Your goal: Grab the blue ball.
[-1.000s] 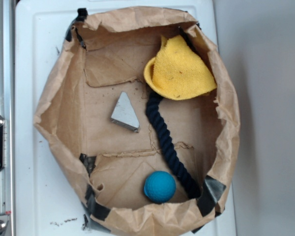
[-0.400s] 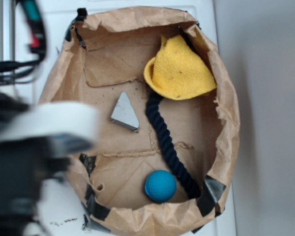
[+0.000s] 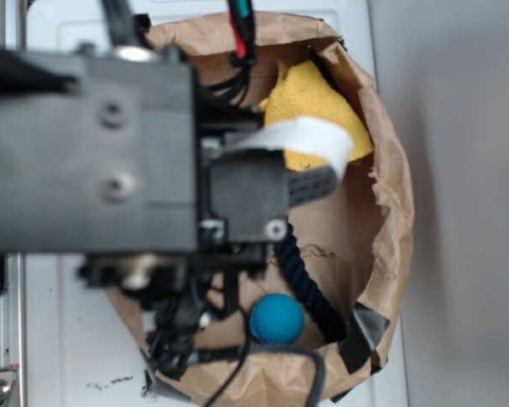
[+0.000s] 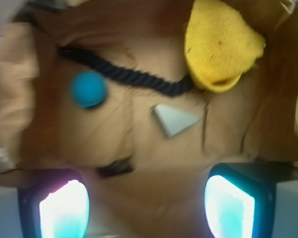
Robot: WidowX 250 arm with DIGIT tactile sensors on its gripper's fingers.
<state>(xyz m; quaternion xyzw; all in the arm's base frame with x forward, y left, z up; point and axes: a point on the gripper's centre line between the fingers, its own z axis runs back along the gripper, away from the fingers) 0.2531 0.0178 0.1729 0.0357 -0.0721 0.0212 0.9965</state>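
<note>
The setting appeared to be a robotics lab or test bench, not a home. A cut-down brown paper bag, its rim patched with black tape, served as a makeshift bin on a plain white table. An aluminium rail with bolts ran along the table's edge, and a bare grey wall or floor lay beside it. The black robot arm, trailing loose cables, filled much of the exterior view. Inside the bag lay an odd assortment: a yellow cloth, a dark rope, a ball and a grey wedge.
</note>
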